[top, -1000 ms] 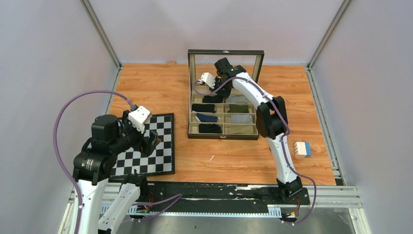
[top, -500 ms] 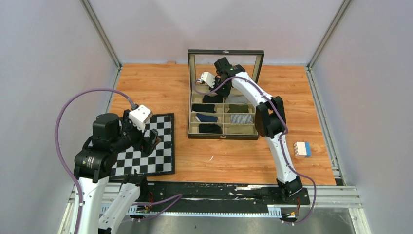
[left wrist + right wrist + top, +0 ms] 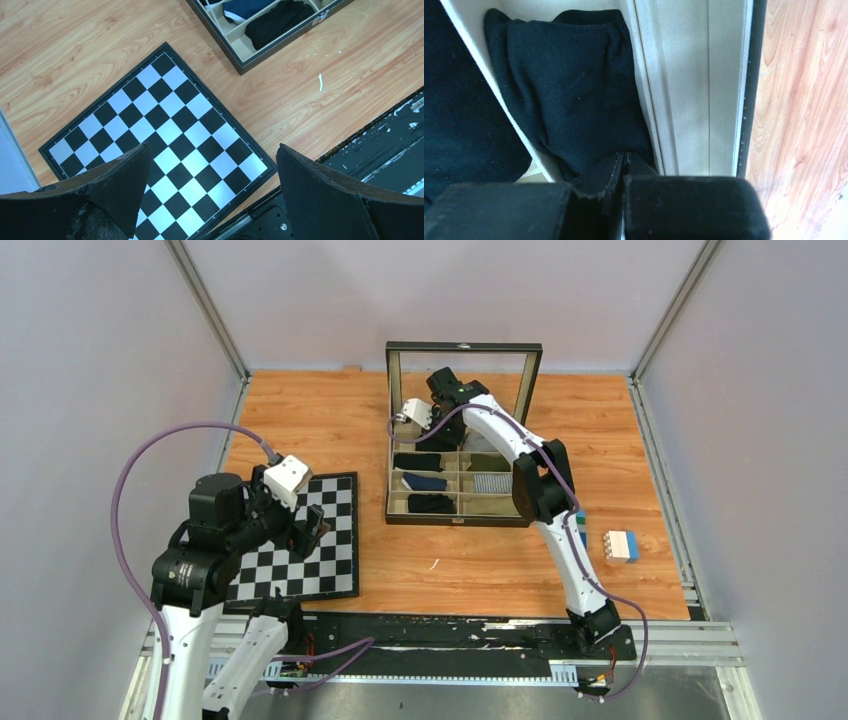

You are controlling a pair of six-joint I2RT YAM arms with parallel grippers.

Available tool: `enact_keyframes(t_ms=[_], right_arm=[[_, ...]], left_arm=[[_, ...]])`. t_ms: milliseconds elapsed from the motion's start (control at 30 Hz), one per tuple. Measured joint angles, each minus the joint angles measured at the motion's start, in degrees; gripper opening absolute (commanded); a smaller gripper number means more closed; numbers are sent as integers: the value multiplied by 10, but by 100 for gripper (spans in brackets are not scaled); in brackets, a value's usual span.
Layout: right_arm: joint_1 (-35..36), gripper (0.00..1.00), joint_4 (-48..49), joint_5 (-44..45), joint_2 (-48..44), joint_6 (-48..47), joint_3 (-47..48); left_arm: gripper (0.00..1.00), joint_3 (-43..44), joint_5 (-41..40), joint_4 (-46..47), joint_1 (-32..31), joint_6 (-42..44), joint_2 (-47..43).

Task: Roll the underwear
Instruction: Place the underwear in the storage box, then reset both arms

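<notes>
underwear [image 3: 574, 100]: black, bunched in a far-left compartment of the organizer box [image 3: 689, 90], against the divider beside the outer wall.
right pincer [image 3: 624, 165]: closed on a fold at the underwear's near edge; a stitched flap of cloth shows between the tips.
left pincer [image 3: 212, 150]: wide, holding nothing, above the chessboard [image 3: 165, 135] on the table [image 3: 75, 40].
handling: light, limp knit. Will likely drape, stretch and snag on the dividers.
grip point: the hem is best, since doubled cloth slips less. A single-layer pinch may pull free.
step: looks like pressing the folded underwear down into its compartment; letting go comes next.
</notes>
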Motion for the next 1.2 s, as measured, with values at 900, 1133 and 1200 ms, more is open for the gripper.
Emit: enact_keyframes(t_ms=[900,1133,1200], right_arm=[[-29,100,27,44,-586,41,-341],[-224,100,54,38,-669,164,-464],[-257,100,54,18,-697,204,-490]], left_arm=[[100,33,16,25,0,5,145],[100,27,-20,99,2,-59,186],[100,24,-34,114,4,-75,183]])
